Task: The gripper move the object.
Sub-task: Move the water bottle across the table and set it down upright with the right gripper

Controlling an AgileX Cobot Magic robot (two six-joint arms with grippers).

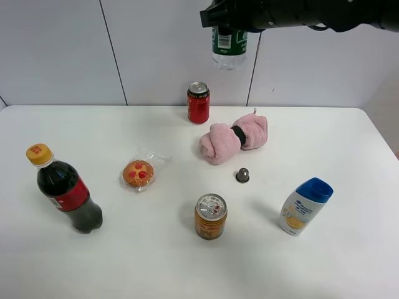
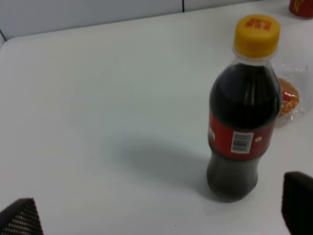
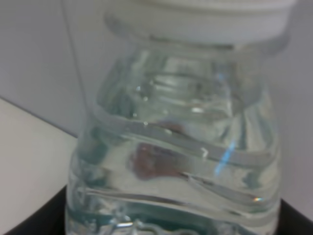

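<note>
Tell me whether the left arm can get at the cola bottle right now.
Probably yes. The cola bottle stands upright ahead of the open left end effector, with nothing standing between them. The right end effector holds the water bottle aloft.

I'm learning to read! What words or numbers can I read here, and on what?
None reads clearly.
cola bottle: red marks on cap, barcode on label, blurred.
water bottle: white print on green label, too small.
shampoo bottle, red can, gold can: print too small.
</note>
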